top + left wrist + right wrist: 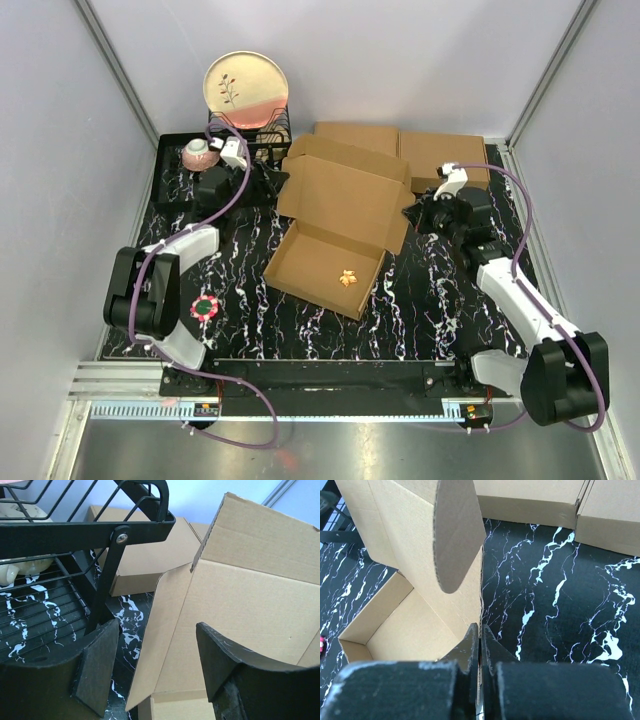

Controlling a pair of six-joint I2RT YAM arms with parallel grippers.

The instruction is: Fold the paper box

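The paper box is a brown cardboard mailer lying open in the middle of the mat, its tray toward me and its lid raised at the back. A small orange piece lies in the tray. My right gripper is at the box's right side. In the right wrist view the right gripper is shut on the thin edge of the lid's right side flap. My left gripper is at the lid's left edge. It stands open, with the lid's side flap between its fingers, untouched.
Two flat brown cardboard boxes lie side by side at the back. A black wire dish rack with a plate and a bowl stands close to the left gripper. A red-green disc lies near the left arm.
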